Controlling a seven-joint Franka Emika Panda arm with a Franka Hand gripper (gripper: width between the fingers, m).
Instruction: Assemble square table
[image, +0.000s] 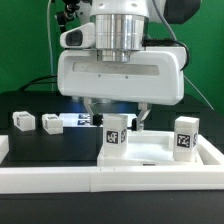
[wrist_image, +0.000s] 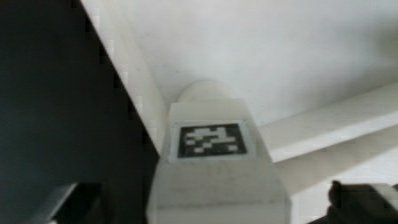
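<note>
Black tabletop is seen beside the white square slab, where a tagged leg is stood upright, long axis vertical. Straight above it the gripper is held, jaws spread either side, nothing pinched.

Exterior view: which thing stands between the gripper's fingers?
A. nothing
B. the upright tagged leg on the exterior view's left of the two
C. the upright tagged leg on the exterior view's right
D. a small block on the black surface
B: the gripper hangs over the left upright leg, jaws open on either side of it; the wrist view shows its tag between them. The right upright leg stands apart.
</note>
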